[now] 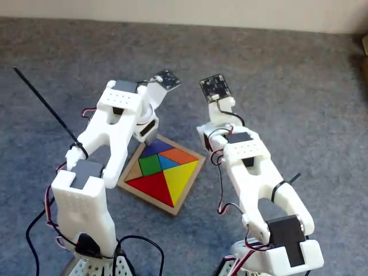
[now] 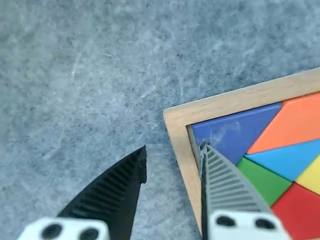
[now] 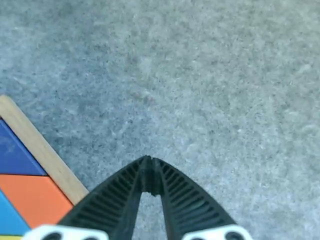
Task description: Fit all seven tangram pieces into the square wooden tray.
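The square wooden tray lies on the carpet between the two arms. It holds dark blue, orange, light blue, green, yellow and red pieces. A pale wood-coloured patch shows at its left corner. My left gripper is open and straddles the tray's far corner. One finger is over the dark blue piece and the other is over the carpet outside the rim. My right gripper is shut on nothing, over bare carpet just beyond the tray's rim.
Grey carpet surrounds the tray on all sides. A thin black cable tie sticks out from the arm on the left side of the high view. Cables hang at both arm bases near the front edge.
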